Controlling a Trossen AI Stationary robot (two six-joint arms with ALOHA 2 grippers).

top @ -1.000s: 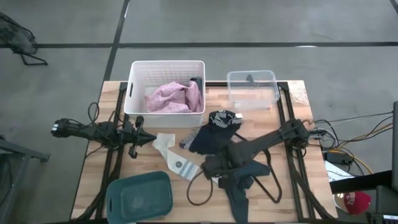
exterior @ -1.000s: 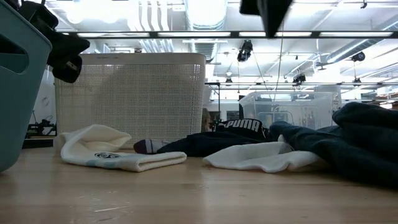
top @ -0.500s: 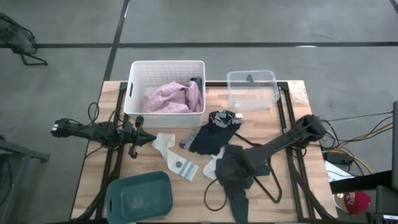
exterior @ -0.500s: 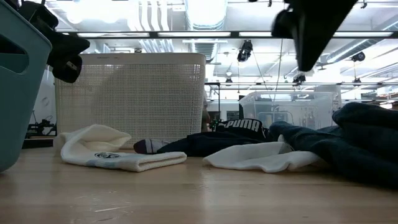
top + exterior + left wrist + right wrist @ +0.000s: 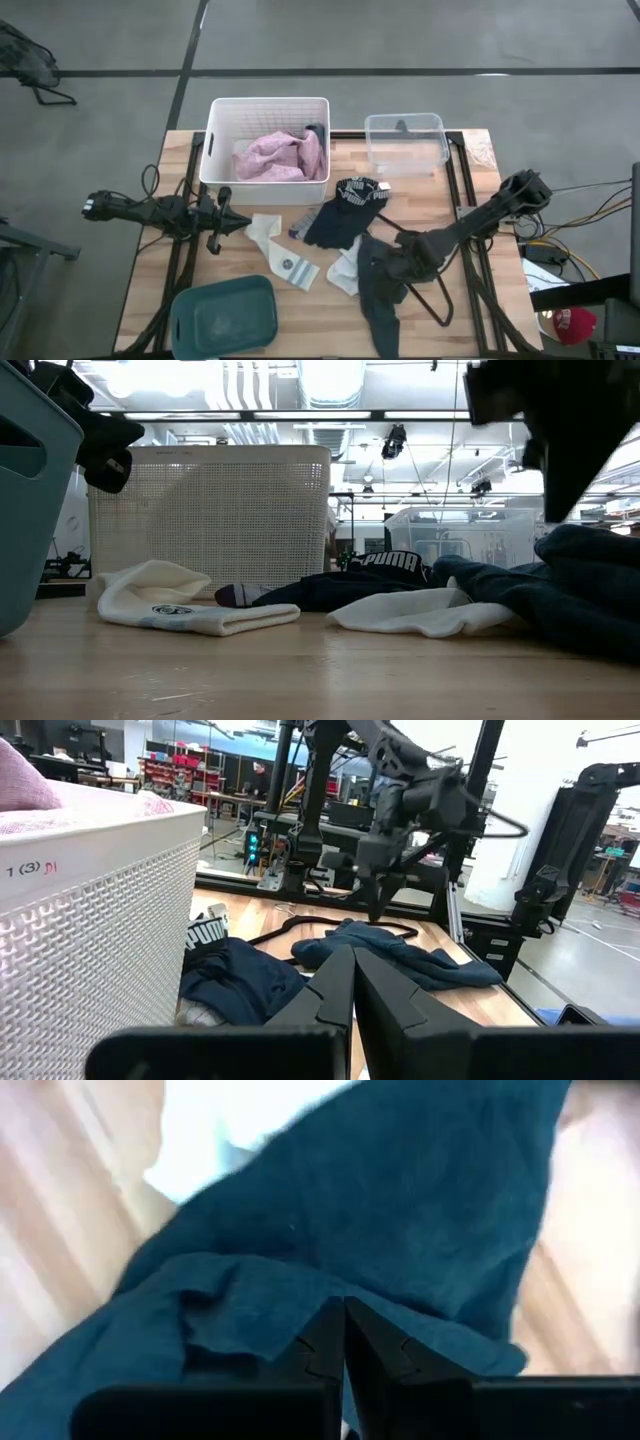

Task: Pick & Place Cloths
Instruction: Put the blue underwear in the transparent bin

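Observation:
My right gripper point(image 5: 393, 268) is shut and hovers just above the crumpled dark navy garment point(image 5: 378, 300), which lies flat near the table's near edge. In the right wrist view, the shut fingertips point(image 5: 344, 1312) point at its folds point(image 5: 300, 1290). The left wrist view shows that gripper point(image 5: 380, 910) a little above the navy cloth point(image 5: 400, 955). A white sock point(image 5: 345, 272), a cream sock point(image 5: 282, 255) and a second navy garment with white lettering point(image 5: 345, 215) lie on the table's middle. The pink garment point(image 5: 280, 155) sits in the white basket point(image 5: 215, 150). My left gripper point(image 5: 243, 223) waits shut at the table's left.
A clear plastic box point(image 5: 405, 140) stands at the far edge, right of the basket. A teal bin point(image 5: 222, 315) sits at the near left corner. A thin black wire hanger point(image 5: 432, 300) lies beside the navy garment, under the right arm. Bare wood shows at the near right.
My right gripper has moved toward the table's right edge, from over the white sock to over the navy garment, and has come lower. It stays shut. The left arm has kept still.

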